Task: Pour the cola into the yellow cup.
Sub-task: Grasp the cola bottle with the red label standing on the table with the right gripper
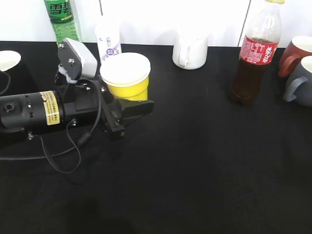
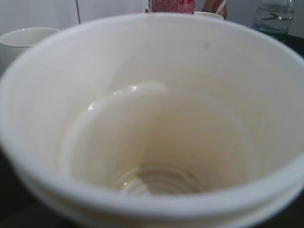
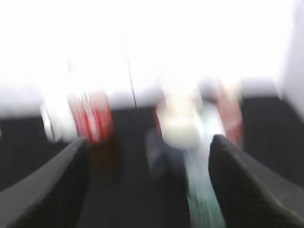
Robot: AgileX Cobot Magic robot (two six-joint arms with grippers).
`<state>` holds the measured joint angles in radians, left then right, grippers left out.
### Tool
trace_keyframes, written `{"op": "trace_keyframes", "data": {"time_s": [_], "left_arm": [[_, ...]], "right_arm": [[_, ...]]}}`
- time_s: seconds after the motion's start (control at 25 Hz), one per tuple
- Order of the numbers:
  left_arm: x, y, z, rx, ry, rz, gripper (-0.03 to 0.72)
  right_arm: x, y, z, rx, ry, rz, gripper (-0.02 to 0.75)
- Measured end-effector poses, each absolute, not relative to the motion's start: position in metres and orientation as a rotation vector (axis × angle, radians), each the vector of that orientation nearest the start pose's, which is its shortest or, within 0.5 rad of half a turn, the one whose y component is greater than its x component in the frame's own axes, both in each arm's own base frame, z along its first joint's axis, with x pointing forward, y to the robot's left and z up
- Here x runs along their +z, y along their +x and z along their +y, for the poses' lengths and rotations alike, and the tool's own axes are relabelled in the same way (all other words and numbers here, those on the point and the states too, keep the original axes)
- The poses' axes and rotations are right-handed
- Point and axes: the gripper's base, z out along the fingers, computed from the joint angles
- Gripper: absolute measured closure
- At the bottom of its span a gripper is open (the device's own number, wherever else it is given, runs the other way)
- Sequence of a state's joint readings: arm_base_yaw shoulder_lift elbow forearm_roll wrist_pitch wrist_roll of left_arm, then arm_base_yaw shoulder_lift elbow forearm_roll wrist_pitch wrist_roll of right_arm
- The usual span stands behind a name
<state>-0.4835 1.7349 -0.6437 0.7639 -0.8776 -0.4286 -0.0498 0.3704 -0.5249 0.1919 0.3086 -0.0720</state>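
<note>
The yellow cup [image 1: 127, 78] is held up over the left of the black table. My left gripper [image 1: 130, 109] is around its lower part; one finger presses its near side and the other is hidden behind it. In the left wrist view the cup's white inside [image 2: 156, 133] fills the frame and looks empty. The cola [image 1: 256, 53], with its red label and yellow cap, stands upright at the far right, and its label shows at the top of the left wrist view [image 2: 171, 5]. My right gripper [image 3: 149, 142] is open and empty. Its view is blurred, with the cola as a red smear [image 3: 92, 116] ahead on the left.
A white mug [image 1: 190, 49] stands at the back middle and a small white bottle [image 1: 108, 41] behind the cup. A green soda bottle [image 1: 61, 19] is at the back left. Red [image 1: 295, 53] and grey-blue [image 1: 301, 80] mugs stand at the right edge. A white bowl [image 1: 9, 59] is far left.
</note>
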Motion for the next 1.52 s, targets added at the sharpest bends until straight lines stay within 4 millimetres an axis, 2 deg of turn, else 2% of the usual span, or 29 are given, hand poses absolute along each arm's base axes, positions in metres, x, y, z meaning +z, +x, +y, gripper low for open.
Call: {"op": "trace_keyframes", "data": {"time_s": [0.08,0.2,0.28,0.36,0.44,0.52,0.68,0.84,0.96,1.04,1.52], "left_arm": [[0.174,0.253,-0.188,-0.77,0.926,1.641,0.242],[0.174,0.253,-0.188,-0.77,0.926,1.641,0.242],[0.174,0.253,-0.187,-0.769,0.926,1.641,0.242],[0.174,0.253,-0.187,-0.769,0.926,1.641,0.242],[0.174,0.253,-0.187,-0.769,0.926,1.641,0.242],[0.174,0.253,-0.187,-0.769,0.926,1.641,0.242],[0.171,0.253,-0.187,-0.754,0.947,1.657,0.242],[0.167,0.254,-0.185,-0.716,0.957,1.704,0.243],[0.167,0.254,-0.185,-0.716,0.957,1.704,0.243],[0.167,0.254,-0.185,-0.716,0.957,1.704,0.243],[0.169,0.253,-0.186,-0.737,0.953,1.678,0.243]], "right_arm": [[0.343,0.116,-0.004,0.01,0.062,1.551,0.153],[0.332,0.159,-0.005,-0.045,0.022,1.566,0.153],[0.317,0.182,0.02,0.048,-0.096,1.567,0.153],[0.295,0.195,0.048,0.171,-0.183,1.619,0.153],[0.262,0.203,0.067,0.233,-0.239,1.719,0.153],[0.236,0.208,0.072,0.274,-0.211,1.82,0.15],[0.213,0.22,0.076,0.267,-0.205,1.892,0.104],[0.186,0.242,0.082,0.248,-0.195,1.824,0.1],[0.171,0.254,0.081,0.225,-0.128,1.736,0.1],[0.163,0.259,0.078,0.2,-0.073,1.749,0.1],[0.138,0.318,0.094,0.161,-0.016,1.74,0.127]]}}
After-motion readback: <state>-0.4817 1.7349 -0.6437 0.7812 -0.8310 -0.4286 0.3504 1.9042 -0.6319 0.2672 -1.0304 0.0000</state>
